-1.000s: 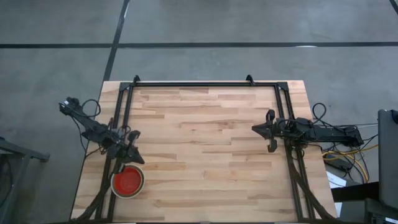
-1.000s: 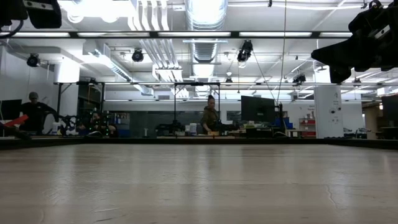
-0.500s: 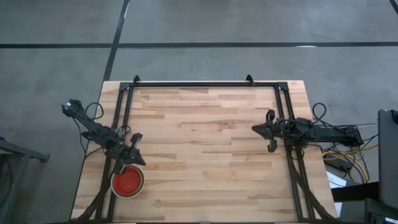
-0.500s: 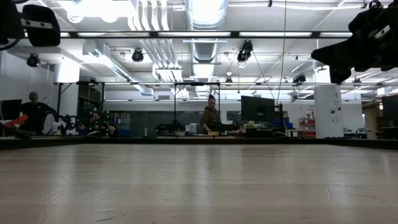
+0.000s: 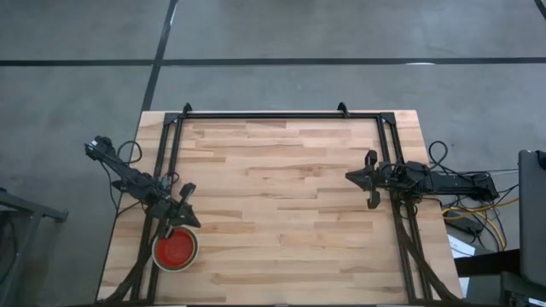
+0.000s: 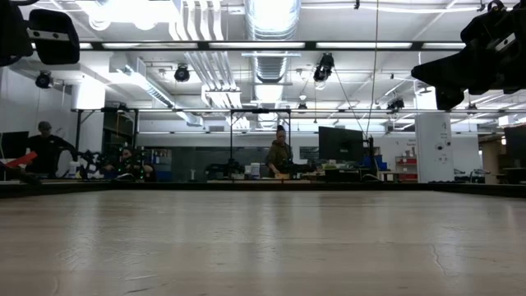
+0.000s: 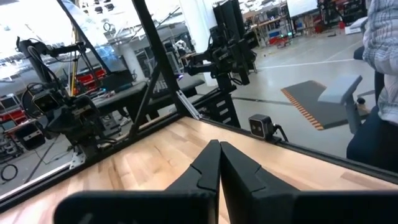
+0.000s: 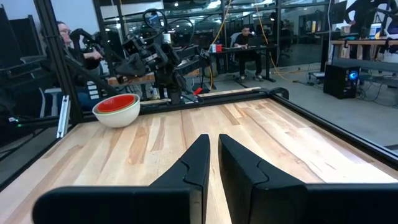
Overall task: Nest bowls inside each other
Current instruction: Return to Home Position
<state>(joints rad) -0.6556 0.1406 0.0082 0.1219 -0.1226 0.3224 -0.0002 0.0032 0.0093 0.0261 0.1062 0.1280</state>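
Note:
The bowls (image 5: pixel 175 248) stand as one stack near the table's near left corner. A red bowl (image 8: pixel 117 102) sits inside a pale grey-white one (image 8: pixel 118 116), whose base rests on the wood. My left gripper (image 5: pixel 194 222) hovers shut just beyond the stack's far right side, pointing level toward the near right. Its closed fingers (image 7: pixel 219 149) show nothing between them, and the stack is out of its wrist view. My right gripper (image 5: pixel 350 176) waits shut at the table's right side, pointing level toward the left edge; its wrist view (image 8: pixel 211 140) looks across to the stack.
A black metal frame (image 5: pixel 264 114) runs along the table's far edge and down both sides. Bare wood (image 5: pixel 281 213) spreads between the two arms. People sit and stand in the room beyond the table (image 6: pixel 279 156). Cables (image 5: pixel 473 209) lie off the right edge.
My left gripper has sunk a little, toward the table's near edge and closer to the stack, and has then held still. The bowls and my right arm have not moved.

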